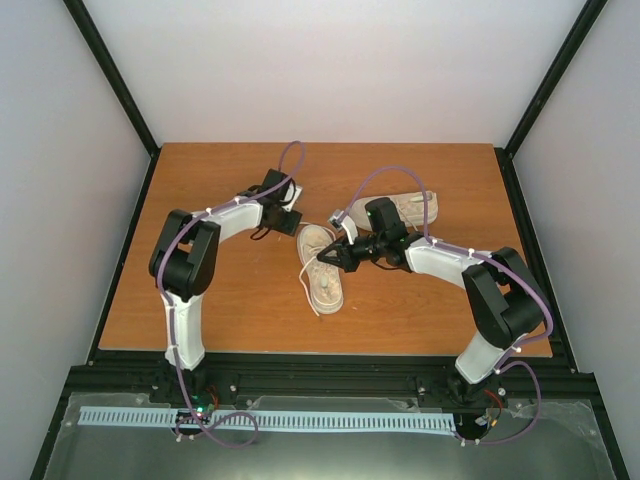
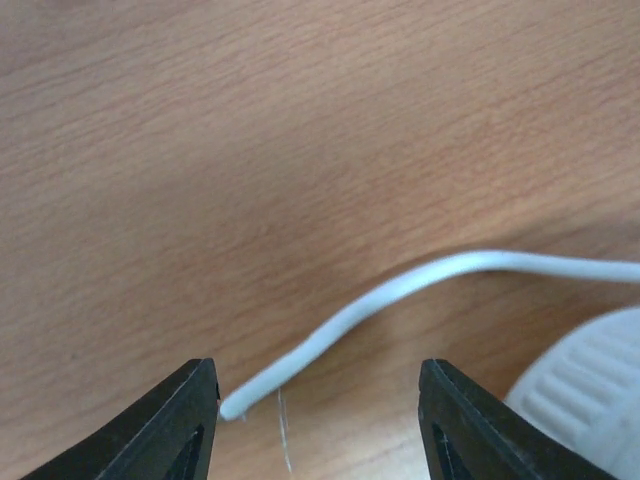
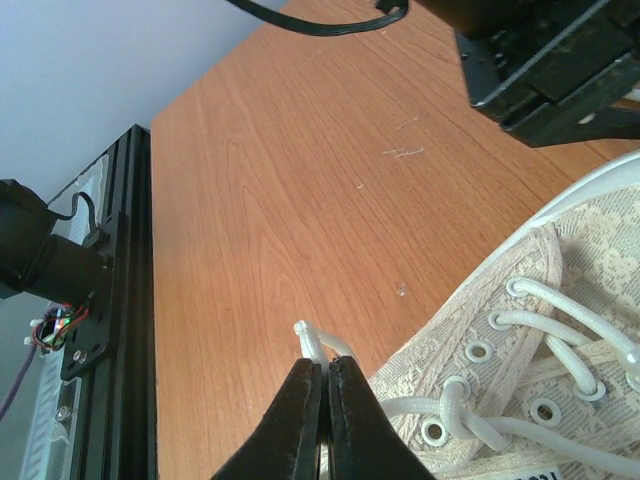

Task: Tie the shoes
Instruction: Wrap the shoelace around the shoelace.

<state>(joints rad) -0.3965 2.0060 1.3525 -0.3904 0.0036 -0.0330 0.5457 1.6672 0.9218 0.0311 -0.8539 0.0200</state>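
Note:
Two cream sneakers lie on the wooden table: the near shoe [image 1: 322,268] in the middle, heel towards me, and the far shoe [image 1: 400,209] behind the right arm. My right gripper [image 1: 325,257] is over the near shoe [image 3: 530,340] and is shut on a folded white lace [image 3: 316,345], which pokes out above the fingertips. My left gripper [image 1: 291,222] is low over the table, just left of the near shoe's toe. It is open, and the loose end of the other lace [image 2: 360,312] lies on the wood between its fingers, its tip close to the left finger [image 2: 175,425].
The table [image 1: 230,290] is framed by black rails, with white walls around. The left gripper's black body [image 3: 545,60] shows at the top right of the right wrist view, close to the shoe. A rubber sole edge [image 2: 590,385] sits at the left wrist view's right.

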